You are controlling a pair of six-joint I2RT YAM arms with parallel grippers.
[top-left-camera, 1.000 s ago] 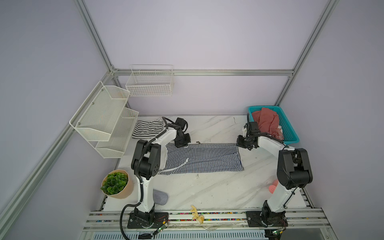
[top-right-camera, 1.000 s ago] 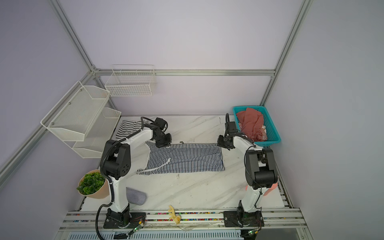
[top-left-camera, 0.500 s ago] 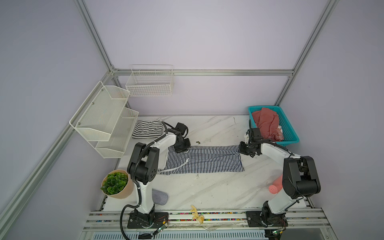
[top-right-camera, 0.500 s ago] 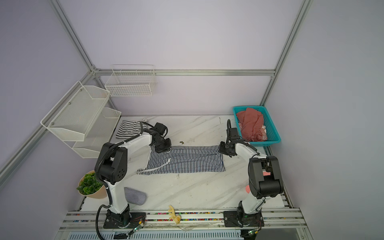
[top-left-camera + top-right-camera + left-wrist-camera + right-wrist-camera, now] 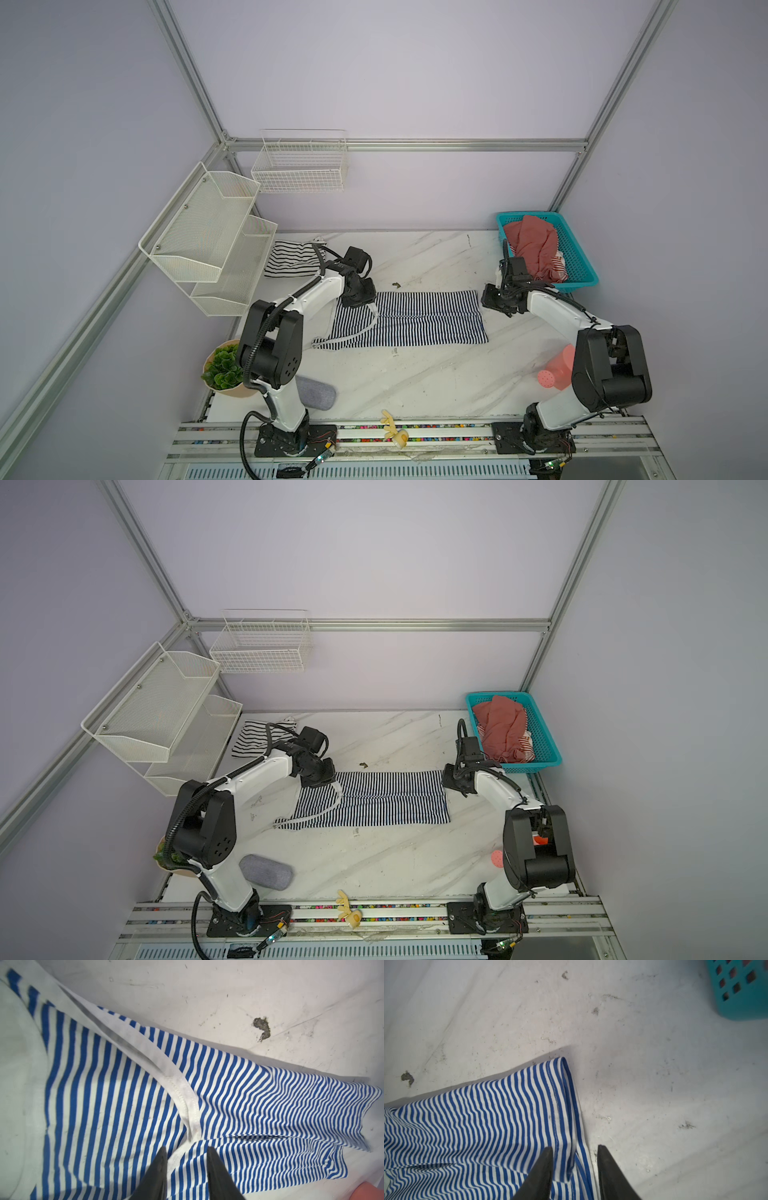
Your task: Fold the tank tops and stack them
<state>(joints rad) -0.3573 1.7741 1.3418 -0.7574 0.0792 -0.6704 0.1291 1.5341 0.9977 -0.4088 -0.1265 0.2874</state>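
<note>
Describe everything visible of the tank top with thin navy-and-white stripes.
The tank top is soft knit cloth with dense navy-and-white stripes and white stitched trim. It lies flat on the marble table as a long rectangle with a crease along its middle. One trimmed strap loops out past the near left corner. The left gripper hovers over its strap end and the right gripper over its hem corner, both with fingers parted; contact is unclear.

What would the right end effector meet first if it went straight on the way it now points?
The right end effector would probably meet the hem of the blue-striped top, lying just ahead on the table; depth is unclear.
</note>
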